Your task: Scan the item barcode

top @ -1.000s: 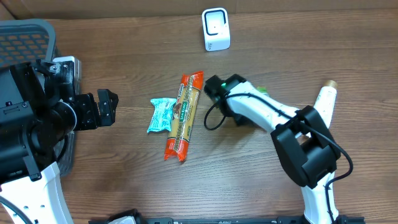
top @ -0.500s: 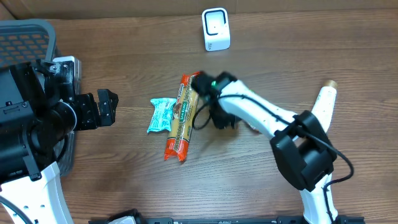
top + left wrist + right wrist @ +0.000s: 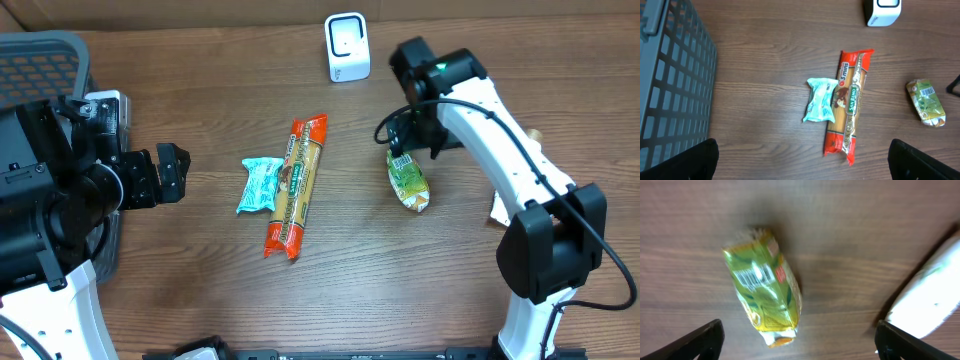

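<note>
The green pack [image 3: 408, 182] is lying on the table [image 3: 200, 300], barcode facing up, near the white scanner [image 3: 347, 47]. The right claw [image 3: 799, 339] is hanging over it, spread wide. The left claw [image 3: 172, 172] is spread wide too.

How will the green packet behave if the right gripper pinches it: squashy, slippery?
The green packet looks like a soft, puffy pouch, so it will probably dent rather than stay stiff. Its film is glossy, with glare across the barcode, so it may slip. Lying flat, it seems unlikely to roll.
</note>
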`<state>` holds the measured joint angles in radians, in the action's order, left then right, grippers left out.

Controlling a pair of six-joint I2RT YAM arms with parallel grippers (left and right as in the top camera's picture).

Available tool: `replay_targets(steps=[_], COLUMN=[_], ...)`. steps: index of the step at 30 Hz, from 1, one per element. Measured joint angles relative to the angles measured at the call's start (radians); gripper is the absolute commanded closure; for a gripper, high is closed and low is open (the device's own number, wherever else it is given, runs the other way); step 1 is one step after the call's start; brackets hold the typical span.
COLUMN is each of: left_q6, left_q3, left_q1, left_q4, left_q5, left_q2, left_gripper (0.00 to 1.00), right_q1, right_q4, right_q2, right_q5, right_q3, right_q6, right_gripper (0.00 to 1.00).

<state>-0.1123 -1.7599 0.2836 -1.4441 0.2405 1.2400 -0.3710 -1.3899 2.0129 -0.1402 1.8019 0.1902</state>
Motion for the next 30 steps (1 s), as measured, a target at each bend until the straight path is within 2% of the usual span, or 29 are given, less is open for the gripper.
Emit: replay_targets(steps=[6,14,25,30], left_q6=[0.0,0.0,0.0,0.0], left_q3=[0.0,0.0,0.0,0.0], left_q1=[0.0,0.0,0.0,0.0], left_q4=[0.0,0.0,0.0,0.0], left_q5=[0.0,0.0,0.0,0.0], left_q2=[0.0,0.0,0.0,0.0], left_gripper=[0.01,0.0,0.0,0.01], right_q1=[0.009,0.028,0.282,0.337], right_q4=[0.042,0.107,0.143,0.216], right_q2=[0.0,0.0,0.0,0.0], right_q5=[0.076,0.161,0.504,0.605], right_q3=[-0.153,-0.171,-0.241,-0.324], right_q6=[-0.053,-0.094,-0.301,-0.366], right_gripper=[0.04,0.03,0.02,0.03])
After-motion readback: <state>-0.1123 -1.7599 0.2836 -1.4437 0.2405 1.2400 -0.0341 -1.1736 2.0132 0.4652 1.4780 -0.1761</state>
